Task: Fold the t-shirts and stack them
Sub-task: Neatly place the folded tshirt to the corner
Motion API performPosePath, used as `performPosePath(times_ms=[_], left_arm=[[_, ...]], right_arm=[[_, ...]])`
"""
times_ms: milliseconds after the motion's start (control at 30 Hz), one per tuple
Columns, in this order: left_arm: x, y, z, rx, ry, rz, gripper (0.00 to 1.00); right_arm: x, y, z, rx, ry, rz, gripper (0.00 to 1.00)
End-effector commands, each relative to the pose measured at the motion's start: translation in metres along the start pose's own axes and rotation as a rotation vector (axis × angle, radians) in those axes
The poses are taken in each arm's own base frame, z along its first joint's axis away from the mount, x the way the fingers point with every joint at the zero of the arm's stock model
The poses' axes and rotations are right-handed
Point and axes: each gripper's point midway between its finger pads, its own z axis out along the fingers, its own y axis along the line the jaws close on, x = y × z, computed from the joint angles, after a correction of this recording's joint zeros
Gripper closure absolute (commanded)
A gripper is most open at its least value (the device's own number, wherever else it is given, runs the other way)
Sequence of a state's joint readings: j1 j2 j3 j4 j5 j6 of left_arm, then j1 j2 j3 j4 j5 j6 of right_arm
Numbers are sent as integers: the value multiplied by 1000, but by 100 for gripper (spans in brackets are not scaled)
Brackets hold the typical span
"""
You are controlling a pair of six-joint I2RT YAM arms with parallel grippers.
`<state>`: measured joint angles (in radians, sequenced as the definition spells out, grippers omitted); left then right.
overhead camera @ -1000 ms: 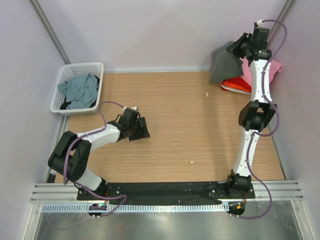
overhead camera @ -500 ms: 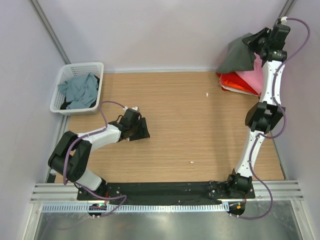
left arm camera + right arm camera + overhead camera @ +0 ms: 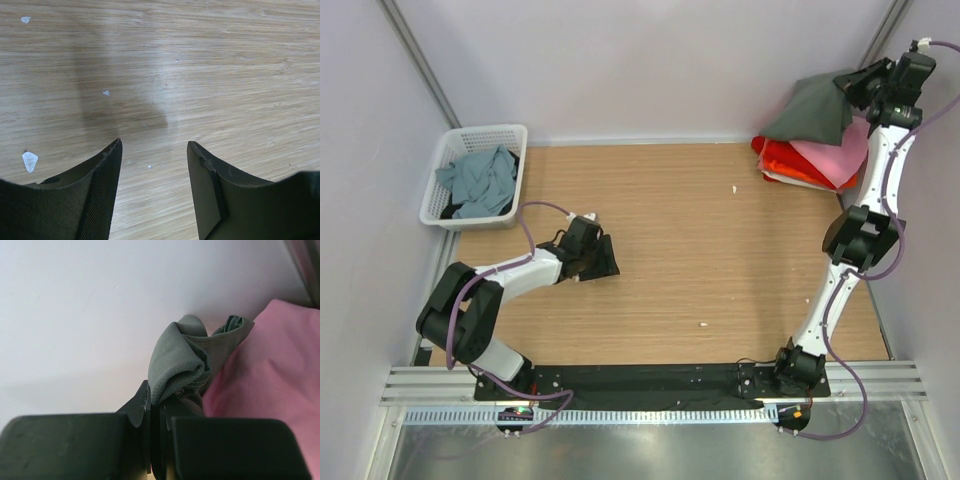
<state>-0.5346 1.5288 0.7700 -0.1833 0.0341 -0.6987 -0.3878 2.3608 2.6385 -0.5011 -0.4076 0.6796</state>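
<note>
From above, the right gripper holds a dark charcoal-grey cloth t-shirt in the far right corner, over a pink cloth t-shirt lying on red and orange t-shirts; a dusty teal-grey t-shirt fills the white plastic lattice basket; the left gripper sits mid-table.

Left wrist: jaws parted, empty, above the light wooden table.

Right wrist: jaws clamped on a bunched charcoal-grey fold, pink cloth beside it.
</note>
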Motion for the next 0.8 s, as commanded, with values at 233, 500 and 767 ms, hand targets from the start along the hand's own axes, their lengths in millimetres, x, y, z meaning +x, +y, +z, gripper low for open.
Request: performPosePath(times_ms=[233,500,767], left_arm=[[-17,-12,-1,23,-48,19,45],[-17,-12,-1,25,-46,20,45],[-17,-13,-2,29,-49,23,46]], right_arm=[[-26,-18,-8,-6,-54,-37,99],[-16,-90,6,165,-48,-41,98],[-39,-181,3,383,-160,-31,94]])
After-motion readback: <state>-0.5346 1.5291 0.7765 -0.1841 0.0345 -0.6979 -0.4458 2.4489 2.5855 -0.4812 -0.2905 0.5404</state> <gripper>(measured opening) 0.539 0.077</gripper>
